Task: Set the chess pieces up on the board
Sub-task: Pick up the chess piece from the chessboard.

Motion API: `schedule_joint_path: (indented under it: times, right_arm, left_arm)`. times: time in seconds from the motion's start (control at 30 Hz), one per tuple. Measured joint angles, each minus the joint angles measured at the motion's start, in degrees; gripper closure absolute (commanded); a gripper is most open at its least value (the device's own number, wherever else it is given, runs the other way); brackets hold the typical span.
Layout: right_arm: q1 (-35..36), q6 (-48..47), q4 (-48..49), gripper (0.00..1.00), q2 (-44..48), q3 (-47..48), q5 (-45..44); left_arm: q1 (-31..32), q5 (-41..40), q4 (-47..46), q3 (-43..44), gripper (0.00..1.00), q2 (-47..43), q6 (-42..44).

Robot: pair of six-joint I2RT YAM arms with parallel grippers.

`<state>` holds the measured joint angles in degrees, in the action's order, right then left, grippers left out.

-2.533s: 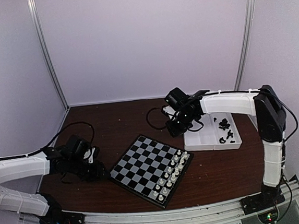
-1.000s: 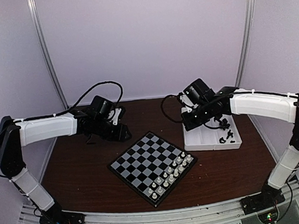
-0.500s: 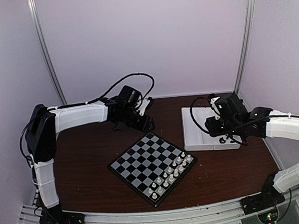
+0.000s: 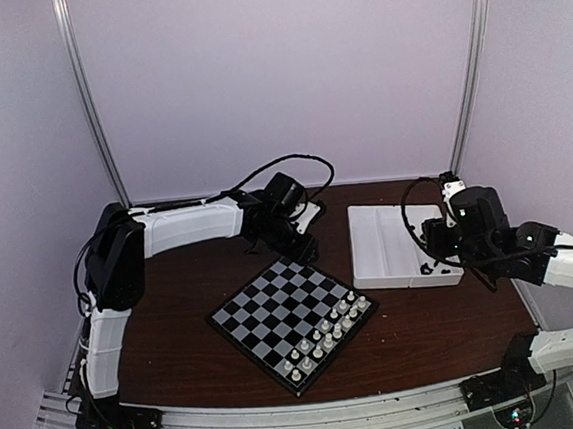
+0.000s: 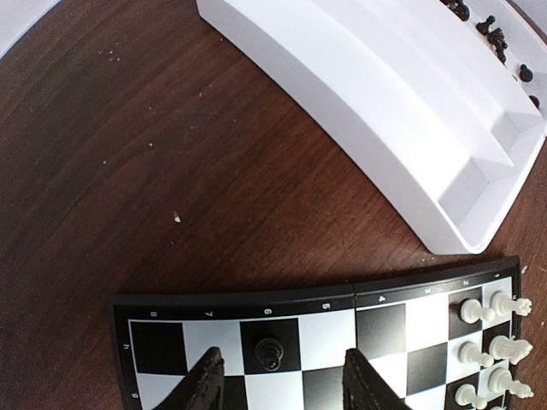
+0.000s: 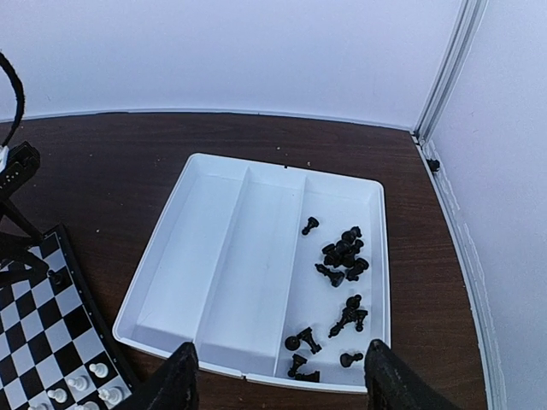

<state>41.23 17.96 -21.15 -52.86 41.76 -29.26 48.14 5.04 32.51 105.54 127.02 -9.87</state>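
R gripper (image 6: 280, 380) - jaws apart, empty - above tray (image 6: 214, 256). Chess pieces (image 6: 342, 256) loose in its R compartment, 1 o'clock of gripper. L gripper (image 5: 282, 380) farther off - open, astride black piece (image 5: 271, 352) on board (image 5: 231, 300).

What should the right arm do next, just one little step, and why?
Probably lower the right gripper toward the black pieces in the tray: its jaws hang open and empty above them, and I see just one black chessman on the board.
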Motion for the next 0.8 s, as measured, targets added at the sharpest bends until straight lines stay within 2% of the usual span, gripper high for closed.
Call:
schedule_joint_path:
  times: [0.37, 0.8]
  right_arm:
    - [-0.1, 0.0, 0.0, 0.34, 0.6, -1.9, -1.3]
    - [-0.3, 0.0, 0.0, 0.34, 1.2, -1.9, -1.7]
  left_arm:
    - [0.6, -3.0, 2.8, 1.3, 0.57, 3.0, 1.5]
    - [1.2, -5.2, 3.8, 2.9, 0.75, 5.1, 2.4]
